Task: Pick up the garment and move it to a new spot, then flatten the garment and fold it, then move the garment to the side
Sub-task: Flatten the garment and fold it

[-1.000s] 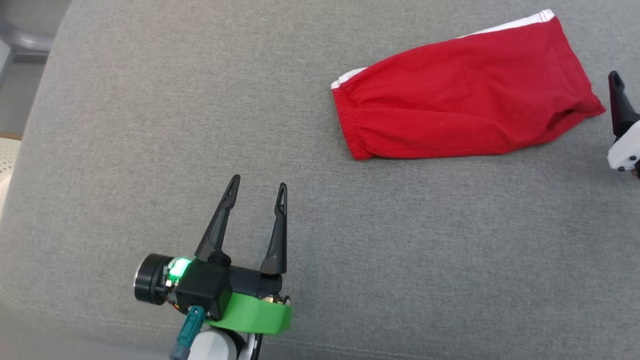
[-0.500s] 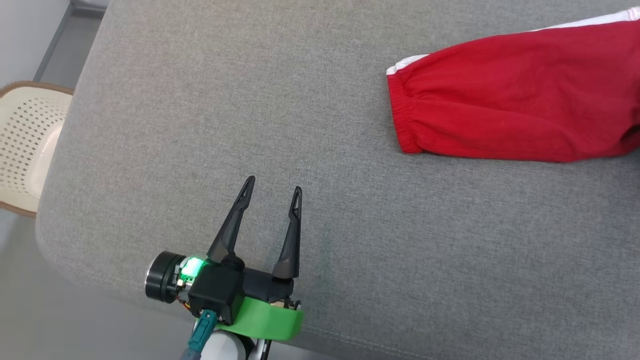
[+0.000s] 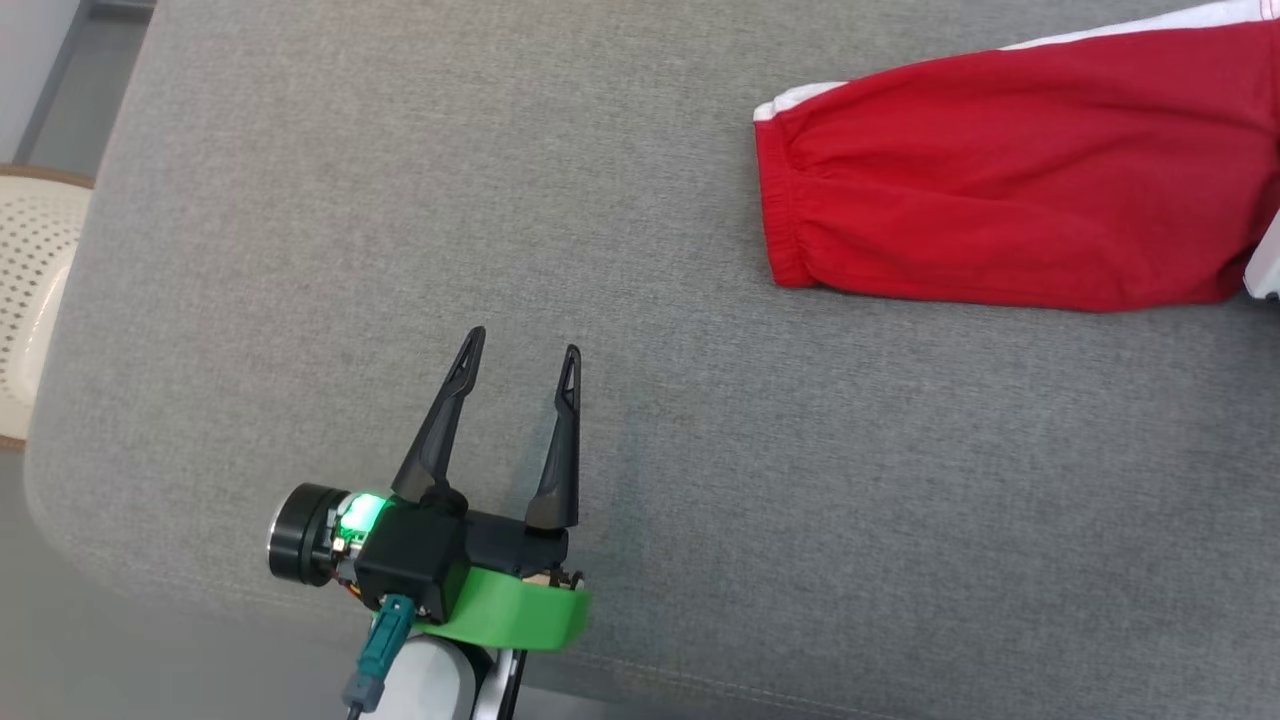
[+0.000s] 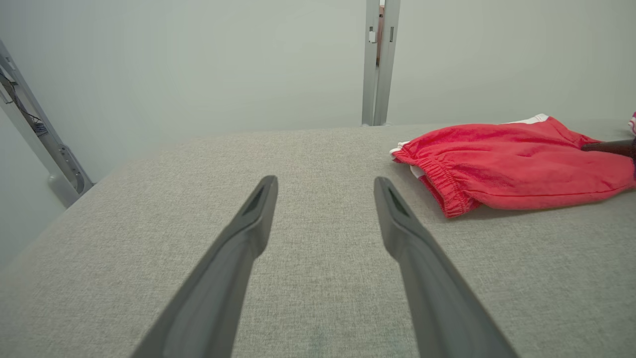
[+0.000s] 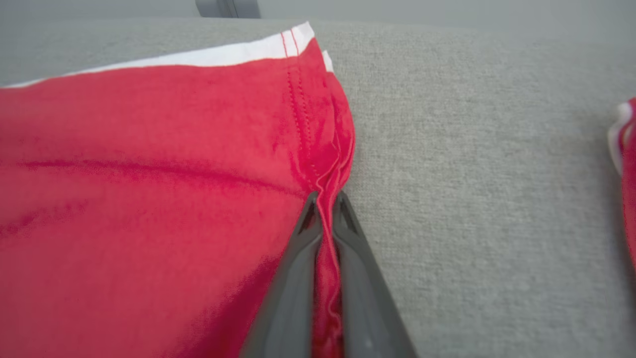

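— One grey cushion (image 3: 700, 450): contents?
— Red garment (image 3: 1010, 180), lying at its far right side. Left gripper (image 3: 521, 343): fingers spread wide, holding nothing, well apart from the garment. Right gripper (image 5: 326, 196): fingers pinched together on the garment's stitched edge.

The head view looks steeply down on the grey cushion (image 3: 800, 500) from well above. The left gripper (image 3: 523, 340) rises from the frame's lower left, and the red garment (image 3: 1000, 200) runs off the upper right edge. The left wrist view sits low over the cushion, facing almost level along its own fingers toward a pale wall (image 4: 198, 64) and a grey post (image 4: 378, 59), with the garment at middle right, some way ahead. The right wrist view is very near the cloth, looking along the right gripper (image 5: 326, 196) pinching the garment's hem, red across the frame's left half. All three views share garment and cushion.
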